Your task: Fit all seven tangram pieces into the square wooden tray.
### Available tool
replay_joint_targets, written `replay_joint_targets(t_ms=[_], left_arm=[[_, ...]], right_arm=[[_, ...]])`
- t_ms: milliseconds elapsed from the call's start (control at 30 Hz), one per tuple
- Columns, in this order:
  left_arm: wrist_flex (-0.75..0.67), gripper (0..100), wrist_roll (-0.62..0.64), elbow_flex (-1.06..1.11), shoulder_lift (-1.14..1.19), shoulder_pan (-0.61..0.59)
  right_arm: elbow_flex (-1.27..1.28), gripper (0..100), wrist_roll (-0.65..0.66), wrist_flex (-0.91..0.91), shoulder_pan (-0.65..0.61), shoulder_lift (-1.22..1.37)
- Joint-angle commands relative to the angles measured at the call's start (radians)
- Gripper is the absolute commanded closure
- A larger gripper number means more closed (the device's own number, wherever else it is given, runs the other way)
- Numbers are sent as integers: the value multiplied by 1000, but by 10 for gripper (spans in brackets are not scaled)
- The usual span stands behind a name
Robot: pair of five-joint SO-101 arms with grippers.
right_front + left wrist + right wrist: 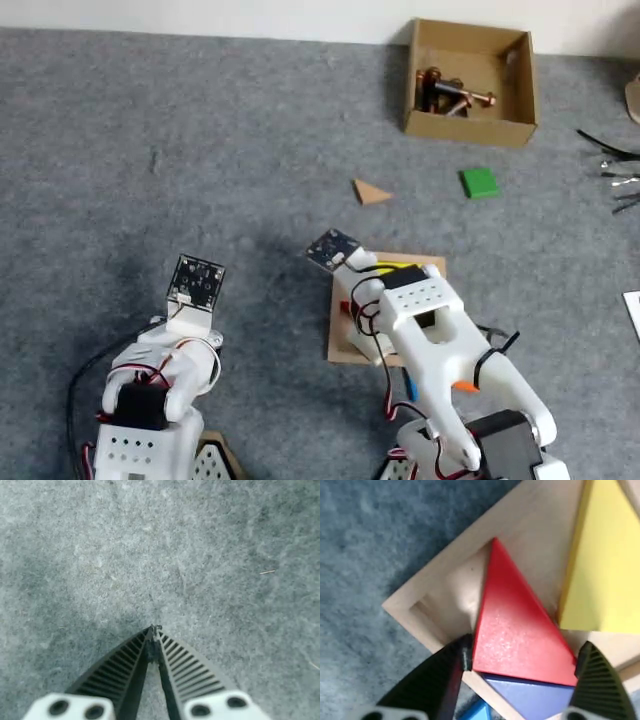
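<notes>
Red triangle (520, 630) is held across a short edge by the right gripper (525, 654), jaws wide, above the tray (427, 607) corner. It should be lowered flat, seated beside the yellow piece (600, 570), then released. The left gripper (154, 632) is closed, empty, over the worktop (150, 540).

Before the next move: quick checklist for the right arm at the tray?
1. Right pincer grip on red triangle: ok, one finger at each end of a short edge.
2. Red triangle flat in the tray: cannot tell.
3. Yellow piece in the tray: ok, beside the red one.
4. All seven pieces in: not ok, tan triangle and green square lie out on the carpet.
5. Left pincer clear of the tray: ok, shut over bare carpet.
</notes>
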Motion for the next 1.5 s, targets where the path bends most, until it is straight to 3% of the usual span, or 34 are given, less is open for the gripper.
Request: replay_joint_targets(t_ms=[0, 400, 1467], left_arm=[[-2, 990, 6, 22, -15, -16], [-2, 990, 6, 22, -15, -16], [-2, 990, 6, 22, -15, -16]], right_arm=[[30, 696, 3, 39, 15, 8], [28, 740, 3, -15, 15, 8], [-59, 742, 2, -81, 15, 10]])
